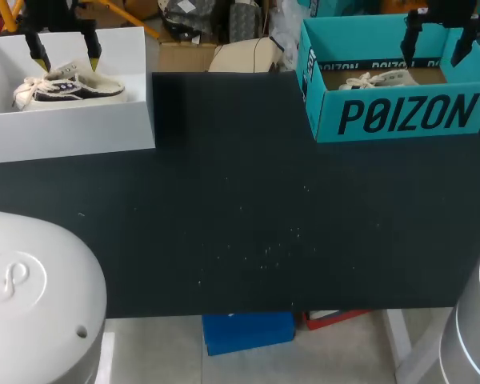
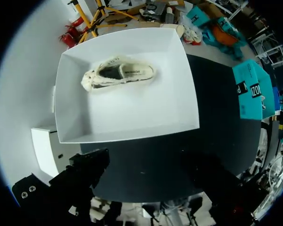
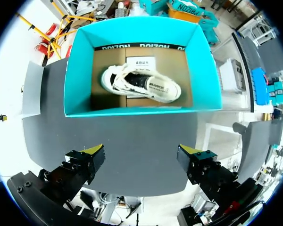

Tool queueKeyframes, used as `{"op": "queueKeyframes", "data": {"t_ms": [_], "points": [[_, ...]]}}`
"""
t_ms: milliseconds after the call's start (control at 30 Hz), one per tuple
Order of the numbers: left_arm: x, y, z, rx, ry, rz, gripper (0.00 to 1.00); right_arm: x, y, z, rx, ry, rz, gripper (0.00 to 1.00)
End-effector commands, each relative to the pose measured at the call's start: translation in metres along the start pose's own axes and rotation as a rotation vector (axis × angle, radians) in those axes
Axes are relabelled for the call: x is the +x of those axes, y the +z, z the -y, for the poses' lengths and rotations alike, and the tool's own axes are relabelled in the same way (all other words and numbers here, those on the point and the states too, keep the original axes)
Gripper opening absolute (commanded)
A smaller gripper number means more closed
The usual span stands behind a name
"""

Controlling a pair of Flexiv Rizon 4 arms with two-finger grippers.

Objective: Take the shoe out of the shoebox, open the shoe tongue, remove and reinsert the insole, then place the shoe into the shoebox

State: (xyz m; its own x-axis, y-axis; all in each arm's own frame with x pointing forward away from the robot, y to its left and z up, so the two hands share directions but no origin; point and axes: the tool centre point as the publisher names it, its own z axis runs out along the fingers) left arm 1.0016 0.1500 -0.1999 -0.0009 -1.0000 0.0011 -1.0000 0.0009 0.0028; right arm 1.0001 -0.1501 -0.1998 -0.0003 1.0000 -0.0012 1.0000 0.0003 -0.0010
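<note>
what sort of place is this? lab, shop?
Probably a robotics lab bench: a white shoebox and a teal shoebox staged on a black table, left gripper and right gripper open above them.

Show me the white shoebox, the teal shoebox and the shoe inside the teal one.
white shoebox (image 1: pixel 72 134), head view, front wall.
teal shoebox (image 1: pixel 324 120), head view, front wall.
shoe in the teal shoebox (image 3: pixel 142 84), right wrist view, its middle.

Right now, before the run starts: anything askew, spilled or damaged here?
Nothing damaged or spilled. One shoe lies in the white box, the other shoe sits diagonally in the teal box. Only oddity: faint pale specks scattered on the middle of the table, like dust.
</note>
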Motion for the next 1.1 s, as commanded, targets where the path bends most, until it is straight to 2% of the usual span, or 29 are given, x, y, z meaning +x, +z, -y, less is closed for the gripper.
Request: {"op": "queueKeyframes", "data": {"t_ms": [33,467,533,567,633,733,800,967,1100], "points": [[0.000,0.000,0.000,0.000,0.000,0.000,1.00,0.000,0.000,0.000,0.000,0.000,0.000,1.00],[0.000,0.000,0.000,0.000,0.000,0.000,1.00,0.000,0.000,0.000,0.000,0.000,0.000,1.00],[0.006,-0.002,0.000,0.052,0.111,0.012,1.00,0.000,0.000,0.000,0.000,0.000,0.000,1.00],[0.008,-0.004,0.000,0.062,0.197,-0.020,1.00,0.000,0.000,0.000,0.000,0.000,0.000,1.00],[0.010,-0.006,0.000,0.117,0.384,-0.007,1.00,0.000,0.000,0.000,0.000,0.000,0.000,1.00],[0.003,-0.004,0.007,0.129,0.629,0.061,1.00,0.000,0.000,0.000,0.000,0.000,0.000,1.00],[-0.006,-0.005,0.012,0.113,0.815,0.029,1.00,0.000,0.000,0.000,0.000,0.000,0.000,1.00],[-0.048,0.012,0.040,0.028,1.209,0.063,1.00,0.000,0.000,0.000,0.000,0.000,0.000,1.00],[-0.048,0.012,0.040,0.028,1.209,0.063,1.00,0.000,0.000,0.000,0.000,0.000,0.000,1.00]]}}
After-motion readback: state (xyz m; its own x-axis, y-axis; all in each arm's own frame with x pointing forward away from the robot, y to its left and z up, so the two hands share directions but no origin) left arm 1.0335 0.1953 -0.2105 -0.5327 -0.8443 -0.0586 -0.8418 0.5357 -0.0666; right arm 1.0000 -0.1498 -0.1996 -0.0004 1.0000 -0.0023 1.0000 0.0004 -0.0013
